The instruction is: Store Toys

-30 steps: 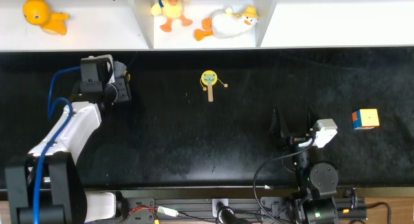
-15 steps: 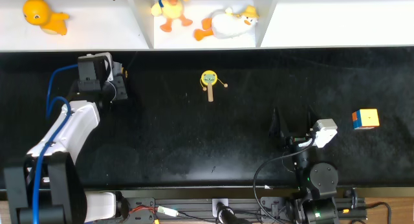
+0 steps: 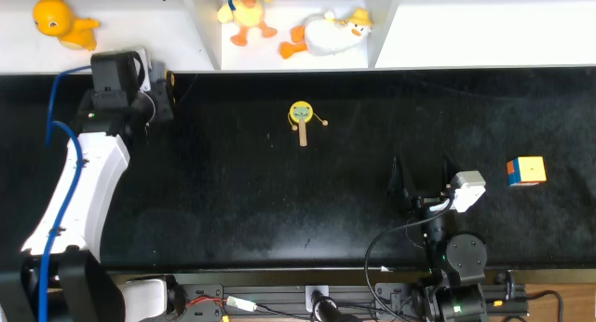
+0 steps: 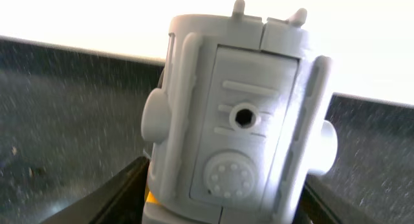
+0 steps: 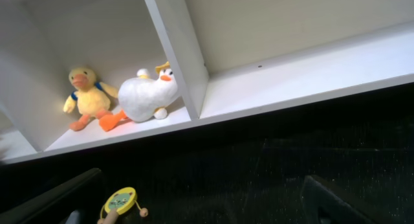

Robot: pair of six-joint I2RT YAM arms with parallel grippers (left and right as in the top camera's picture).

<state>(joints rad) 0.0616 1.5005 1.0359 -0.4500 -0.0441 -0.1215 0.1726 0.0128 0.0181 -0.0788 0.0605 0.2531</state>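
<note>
Left fingers (image 4: pixel 121 193) grip a grey toy robot (image 4: pixel 236 120), arm (image 3: pixel 86 178) outstretched.

Your desk (image 3: pixel 279 201) has a black, speckled top. Along its near edge you have a rail (image 3: pixel 270 291) with cables (image 3: pixel 233 304).

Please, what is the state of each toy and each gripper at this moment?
Orange duck: stored, left compartment.
Yellow duck: stored, middle compartment.
White goose: stored, middle compartment, lying down.
Rattle: flat on the table.
Cube: on the table.
Left gripper: shut on grey toy.
Grey toy: gripped, not stored.
Right gripper: open, empty.
</note>
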